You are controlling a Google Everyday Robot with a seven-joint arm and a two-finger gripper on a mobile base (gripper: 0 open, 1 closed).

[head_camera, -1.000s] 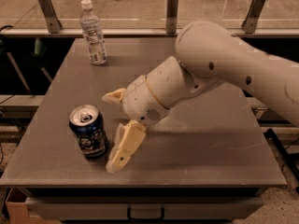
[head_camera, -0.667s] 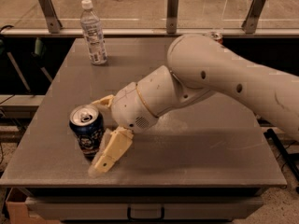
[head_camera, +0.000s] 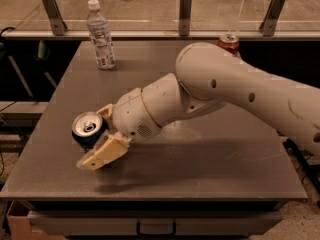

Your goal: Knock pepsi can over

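Note:
The pepsi can (head_camera: 88, 130), dark blue with a silver top, is at the table's front left and leans over, its top turned towards the camera. My gripper (head_camera: 100, 134) is right against it. One cream finger (head_camera: 102, 154) lies in front of the can and the other (head_camera: 105, 110) behind it, so the open jaws straddle the can. The big white arm (head_camera: 240, 94) reaches in from the right and hides the can's right side.
A clear plastic bottle (head_camera: 101, 35) with a white cap stands at the back left of the grey table (head_camera: 200, 169). A red cola can (head_camera: 228, 43) stands at the back right, partly behind the arm. A glass rail with metal posts runs behind the table.
My gripper has moved left onto the can. The can, upright before, now tilts with its top facing the camera.

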